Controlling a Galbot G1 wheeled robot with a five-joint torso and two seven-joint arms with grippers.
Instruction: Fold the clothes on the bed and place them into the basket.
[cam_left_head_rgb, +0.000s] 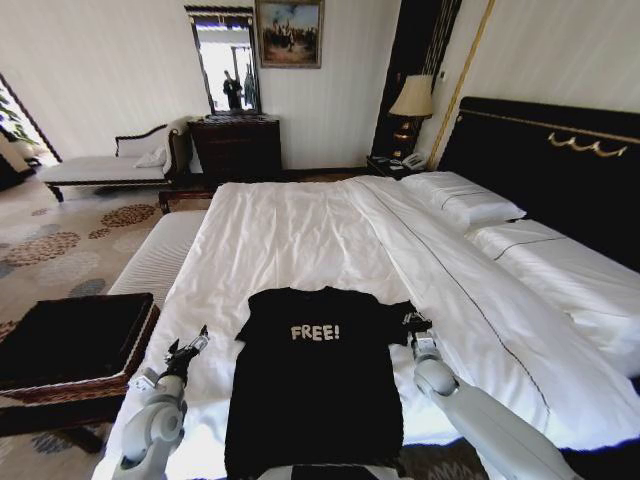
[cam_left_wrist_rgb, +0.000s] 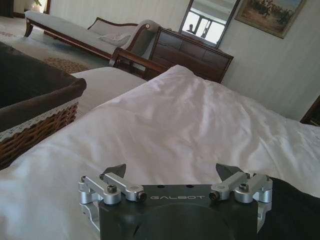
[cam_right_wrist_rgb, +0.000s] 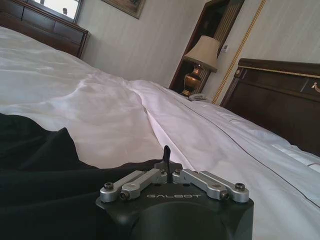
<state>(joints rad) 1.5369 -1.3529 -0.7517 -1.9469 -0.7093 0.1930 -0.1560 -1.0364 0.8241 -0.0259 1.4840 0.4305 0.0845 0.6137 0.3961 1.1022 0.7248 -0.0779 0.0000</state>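
Observation:
The clothes are one black T-shirt with white "FREE!" lettering, lying flat at the near side of the bed. My left gripper hovers open above the white duvet just left of the shirt, whose edge lies beside it. Its fingertips stand wide apart with nothing between them. My right gripper sits at the shirt's right sleeve. Its fingers are pressed together where the black fabric ends. The brown wicker basket with black lining stands left of the bed, close to the left gripper, its wall near.
A pale striped bench stands along the bed's left side, beyond the basket. White pillows and the black headboard are to the right. A lamp stands on the nightstand. A dark dresser and a chaise line the far wall.

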